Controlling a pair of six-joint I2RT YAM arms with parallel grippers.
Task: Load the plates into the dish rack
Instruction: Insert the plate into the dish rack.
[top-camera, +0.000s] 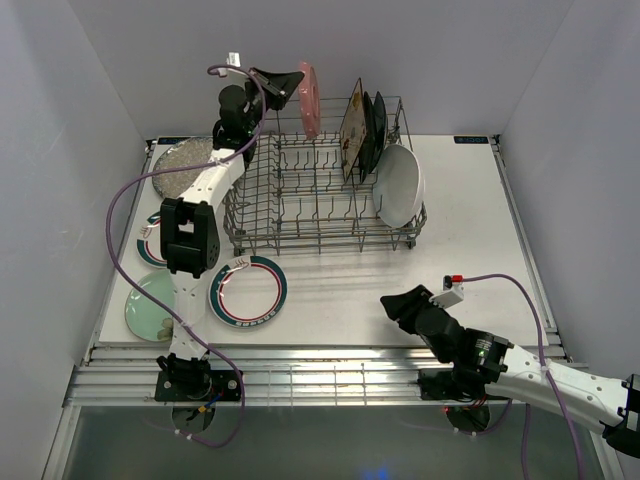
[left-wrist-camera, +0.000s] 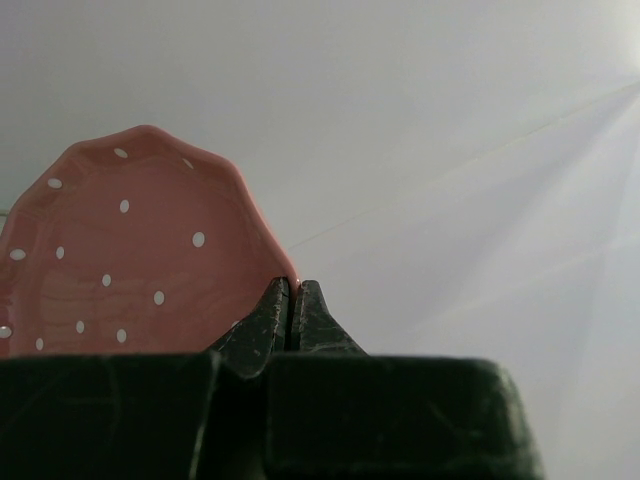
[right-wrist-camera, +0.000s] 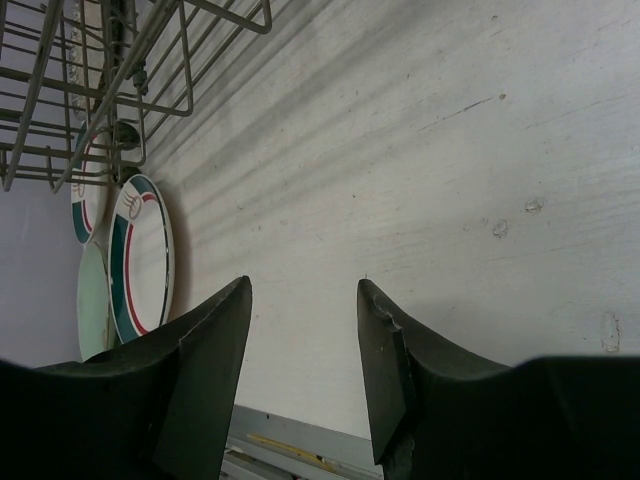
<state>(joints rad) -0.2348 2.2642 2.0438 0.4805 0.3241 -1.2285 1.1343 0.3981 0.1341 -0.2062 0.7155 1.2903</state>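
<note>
1. ceramic by its look, this pink plate: i'd judge it stiff, glaze-slick, chippable, light enough for a rim pinch, which is where my left end effector clamps it.
2. left arm reaches high, plate on edge above the rack, far left end.
3. right end effector is half open, empty, low over the counter.

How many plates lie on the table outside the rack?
4: speckled silver plate far left, teal-rimmed plate half under the left arm, pale green plate near left, second teal-rimmed plate before the rack. The arm may hide more.
</note>
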